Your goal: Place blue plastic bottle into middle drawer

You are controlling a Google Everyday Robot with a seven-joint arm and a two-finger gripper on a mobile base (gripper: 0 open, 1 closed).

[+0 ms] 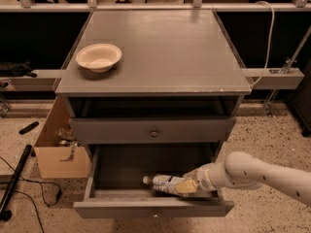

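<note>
The blue plastic bottle (163, 182), clear with a white cap and a blue-and-white label, lies on its side in the open middle drawer (153, 208), near the front wall, cap pointing left. My gripper (187, 186) reaches in from the right on a white arm and its cream fingers are closed around the bottle's base end, low inside the drawer. The bottle's right end is hidden by the fingers.
The like upper drawer (154, 129) with a round knob is shut above. A cream bowl (98, 57) stands on the cabinet top at the left. A cardboard box (58, 154) and a black pole (14, 178) are on the floor to the left.
</note>
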